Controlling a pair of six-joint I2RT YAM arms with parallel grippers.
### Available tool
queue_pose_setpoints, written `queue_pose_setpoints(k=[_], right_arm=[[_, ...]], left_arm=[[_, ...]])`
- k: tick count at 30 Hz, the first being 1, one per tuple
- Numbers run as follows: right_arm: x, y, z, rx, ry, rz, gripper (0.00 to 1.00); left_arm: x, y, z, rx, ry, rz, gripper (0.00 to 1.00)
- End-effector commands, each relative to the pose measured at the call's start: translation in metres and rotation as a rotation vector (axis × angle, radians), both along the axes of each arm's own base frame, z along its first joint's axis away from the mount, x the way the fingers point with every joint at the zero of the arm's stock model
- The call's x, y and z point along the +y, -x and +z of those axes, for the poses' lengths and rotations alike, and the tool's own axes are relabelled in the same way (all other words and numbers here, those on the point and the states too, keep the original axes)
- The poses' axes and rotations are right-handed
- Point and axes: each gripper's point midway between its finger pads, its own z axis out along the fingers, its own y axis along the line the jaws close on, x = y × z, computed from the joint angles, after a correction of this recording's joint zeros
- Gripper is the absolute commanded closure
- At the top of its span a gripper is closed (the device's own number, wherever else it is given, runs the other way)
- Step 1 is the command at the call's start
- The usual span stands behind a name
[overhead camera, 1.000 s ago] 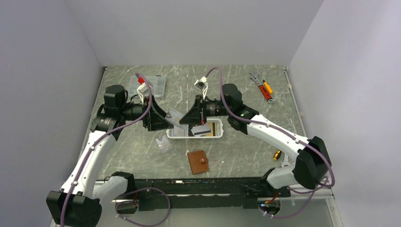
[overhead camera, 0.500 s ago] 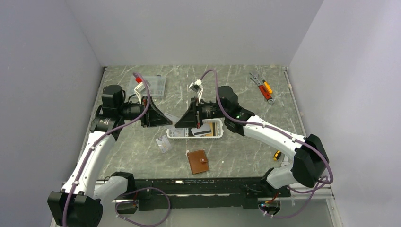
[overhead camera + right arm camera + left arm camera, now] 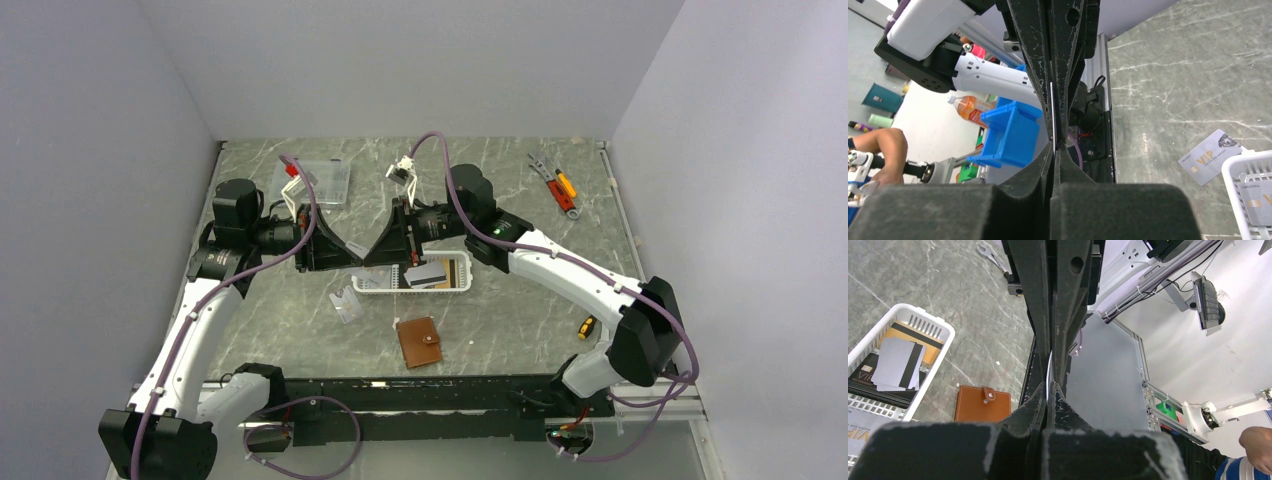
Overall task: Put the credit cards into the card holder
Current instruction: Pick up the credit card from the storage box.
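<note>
Left hand: we log it clamped on a thin pale plastic card, held edge-on in mid-air. A second ago it stood wide and close to the right hand.
Right hand: its fingers lie close about the same card; we cannot tell whether they grip.
We judge a handover under way.
Closed brown leather wallet: unmoved on the grey marbled counter, near the white slotted plastic basket holding the remaining cards.
</note>
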Motion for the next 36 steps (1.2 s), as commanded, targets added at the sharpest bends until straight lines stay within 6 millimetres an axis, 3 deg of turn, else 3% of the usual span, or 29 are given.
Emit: queue_pose_setpoints(k=[1,8,9,11,13,25,31,36], right_arm=[[0.002,0.005,0.027,-0.068,-0.043,0.078,1.00],[-0.007,0.009,0.026,-0.072,-0.032,0.089,1.00],[-0.008,0.010,0.024,-0.071,-0.026,0.089,1.00],[-0.011,0.009,0.021,-0.070,-0.013,0.080,1.00],[-0.014,0.007,0.019,-0.073,-0.006,0.060,1.00],[-0.036,-0.011,-0.001,-0.059,0.038,-0.077,1.00],[-0.057,-0.009,-0.032,-0.016,0.121,-0.145,1.00],[-0.077,-0.006,-0.065,0.032,0.201,-0.239,1.00]], left_arm=[[0.000,0.011,0.015,-0.072,0.013,-0.043,1.00],[0.000,0.011,0.016,-0.083,0.011,-0.055,0.99],[0.000,0.011,0.016,-0.082,0.011,-0.056,0.92],[0.000,0.011,0.016,-0.078,0.006,-0.046,0.62],[0.000,0.011,0.017,-0.077,0.004,-0.045,0.51],[0.001,0.023,0.024,-0.075,0.031,-0.092,0.60],[0.002,0.021,0.025,-0.086,0.028,-0.084,0.65],[0.001,0.006,0.003,-0.121,-0.057,0.003,0.67]])
